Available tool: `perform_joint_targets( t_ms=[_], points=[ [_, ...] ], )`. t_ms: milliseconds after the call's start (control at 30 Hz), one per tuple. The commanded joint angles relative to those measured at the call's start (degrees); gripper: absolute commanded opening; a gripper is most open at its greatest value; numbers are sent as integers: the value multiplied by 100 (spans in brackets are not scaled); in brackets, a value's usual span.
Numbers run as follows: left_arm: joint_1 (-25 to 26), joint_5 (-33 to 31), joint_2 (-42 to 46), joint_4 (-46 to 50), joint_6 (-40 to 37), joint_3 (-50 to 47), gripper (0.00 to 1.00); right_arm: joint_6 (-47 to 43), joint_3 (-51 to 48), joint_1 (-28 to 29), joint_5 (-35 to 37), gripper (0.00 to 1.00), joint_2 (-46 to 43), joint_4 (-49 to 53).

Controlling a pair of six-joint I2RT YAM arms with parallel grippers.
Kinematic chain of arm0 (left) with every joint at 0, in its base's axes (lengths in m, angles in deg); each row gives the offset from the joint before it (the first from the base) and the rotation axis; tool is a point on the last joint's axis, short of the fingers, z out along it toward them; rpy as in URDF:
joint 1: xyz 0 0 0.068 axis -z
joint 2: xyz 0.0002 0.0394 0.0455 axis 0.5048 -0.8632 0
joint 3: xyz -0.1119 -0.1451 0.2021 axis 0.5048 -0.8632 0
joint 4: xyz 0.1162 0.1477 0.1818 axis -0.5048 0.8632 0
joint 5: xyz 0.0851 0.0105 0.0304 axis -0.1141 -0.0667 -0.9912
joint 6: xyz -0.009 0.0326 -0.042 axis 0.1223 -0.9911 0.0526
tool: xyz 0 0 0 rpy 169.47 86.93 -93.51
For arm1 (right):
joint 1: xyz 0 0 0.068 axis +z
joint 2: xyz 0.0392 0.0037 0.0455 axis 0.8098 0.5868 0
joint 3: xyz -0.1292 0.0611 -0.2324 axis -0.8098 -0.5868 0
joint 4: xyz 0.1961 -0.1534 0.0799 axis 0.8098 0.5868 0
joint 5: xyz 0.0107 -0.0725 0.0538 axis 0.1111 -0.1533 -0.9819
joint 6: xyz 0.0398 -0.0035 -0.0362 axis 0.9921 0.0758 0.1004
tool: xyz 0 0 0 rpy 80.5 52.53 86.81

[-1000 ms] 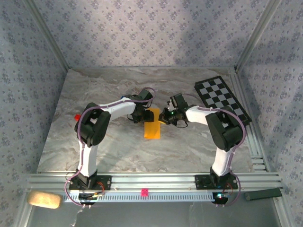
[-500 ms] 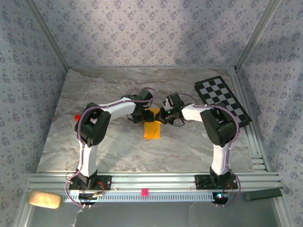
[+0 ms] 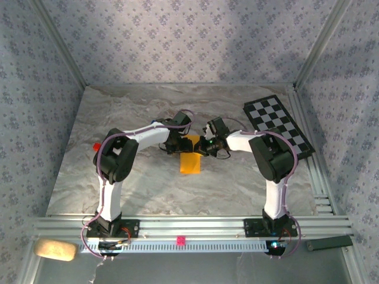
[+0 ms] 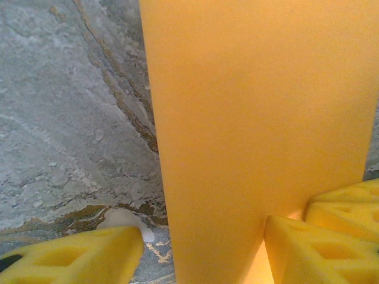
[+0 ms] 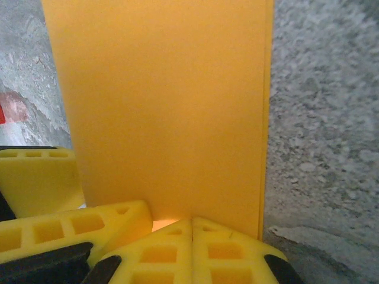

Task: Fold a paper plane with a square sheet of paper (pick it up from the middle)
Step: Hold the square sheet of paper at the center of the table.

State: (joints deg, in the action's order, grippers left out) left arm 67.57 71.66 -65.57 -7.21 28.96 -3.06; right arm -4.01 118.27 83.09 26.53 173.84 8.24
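Square sheet of paper (image 3: 190, 162), folded narrow, lying on surface (image 3: 136, 183); right hand (image 5: 192, 228) shut at its right edge, left hand (image 4: 201, 236) spread astride one edge.

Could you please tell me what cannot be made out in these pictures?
Top external: middle of the paper, covered by the left gripper and right gripper.
Left wrist: the paper's top, cut off by the frame edge.
Right wrist: whether the right gripper pinches the paper, hidden by its own fingers; the red object, cut off at the left edge.
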Motion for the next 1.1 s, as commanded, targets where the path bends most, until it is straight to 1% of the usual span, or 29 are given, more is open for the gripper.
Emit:
perform_joint_targets(
  t_ms=[0, 133, 233, 300, 333, 367, 400, 467, 533, 567, 633, 767, 867, 1067],
  points=[
    [-115, -185, -232, -145, 26, -445, 64, -308, -208, 45, 522, 0, 243, 953],
    [-274, 97, 646, -347, 208, -737, 67, -744, -47, -48, 567, 0, 269, 1360],
    [-411, 77, 1260, -441, 281, -913, 71, -1190, 101, -137, 547, 0, 282, 1691],
    [-507, 150, 1555, -550, 320, -1006, 71, -1450, 225, -182, 499, 0, 319, 1932],
    [-561, 275, 1660, -643, 338, -1054, 70, -1561, 270, -210, 490, 0, 337, 2002],
    [-614, 467, 1716, -754, 340, -1096, 68, -1649, 305, -222, 473, 0, 361, 2048],
    [-673, 747, 1750, -939, 375, -1153, 63, -1748, 347, -240, 454, 0, 383, 2109],
    [-760, 1333, 1770, -1358, 470, -1249, 49, -1866, 445, -267, 493, 0, 455, 2258],
    [-802, 1891, 1726, -1797, 573, -1353, 38, -1822, 490, -269, 592, 0, 489, 2320],
    [-811, 2199, 1658, -2056, 617, -1389, 31, -1777, 486, -260, 610, 0, 489, 2310],
    [-823, 2639, 1540, -2425, 771, -1447, 19, -1676, 479, -257, 687, 0, 490, 2320],
    [-817, 3313, 1230, -2951, 1038, -1552, 1, -1540, 417, -255, 753, 0, 480, 2276],
    [-785, 3550, 1049, -3096, 1143, -1599, 0, -1499, 378, -242, 819, 0, 454, 2272],
    [-690, 3660, 810, -3118, 1151, -1628, 0, -1451, 312, -247, 875, 0, 392, 2258]
  ],
)
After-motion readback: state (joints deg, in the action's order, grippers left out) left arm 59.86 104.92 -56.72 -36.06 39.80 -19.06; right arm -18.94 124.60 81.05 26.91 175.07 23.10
